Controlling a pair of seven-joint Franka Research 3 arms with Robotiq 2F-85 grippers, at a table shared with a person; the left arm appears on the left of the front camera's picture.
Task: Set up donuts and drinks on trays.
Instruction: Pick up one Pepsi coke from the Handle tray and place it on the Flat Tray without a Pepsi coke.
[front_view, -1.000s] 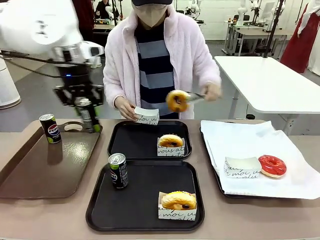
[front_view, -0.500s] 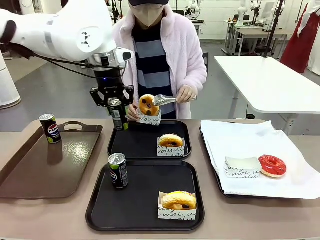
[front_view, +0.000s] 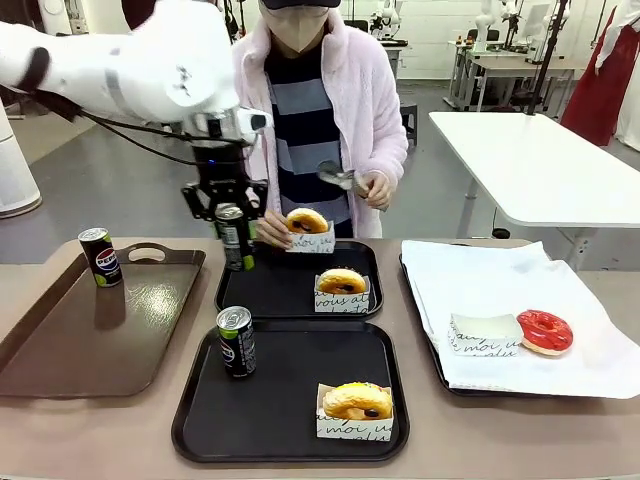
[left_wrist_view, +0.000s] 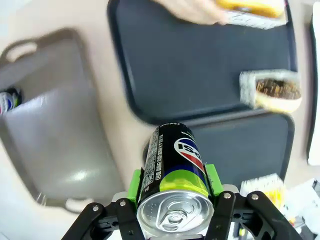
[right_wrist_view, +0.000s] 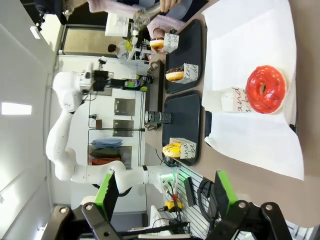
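My left gripper (front_view: 236, 256) is shut on a dark Pepsi can (front_view: 231, 228), which hangs upright over the left rim of the far black tray (front_view: 265, 285). In the left wrist view the can (left_wrist_view: 172, 165) sits between the green pads of the gripper (left_wrist_view: 172, 186). That tray holds one sleeved donut (front_view: 342, 287). The person's hand holds a second sleeved donut (front_view: 307, 228) at its back edge. On the near black tray (front_view: 290, 395) stand a can (front_view: 236, 341) and a yellow donut (front_view: 357, 405). My right gripper (right_wrist_view: 165, 200) is open above the table.
A brown handled tray (front_view: 120, 330) at the left carries another can (front_view: 99, 256). At the right, a white-paper-lined tray (front_view: 590, 375) holds a red donut (front_view: 545, 332) and an empty sleeve (front_view: 483, 335). The person's other hand holds tongs (front_view: 338, 177) raised.
My left arm carried the can rightward from over the brown tray and dipped lower at the far tray's left edge. The person set the donut into the sleeve and lifted the tongs away.
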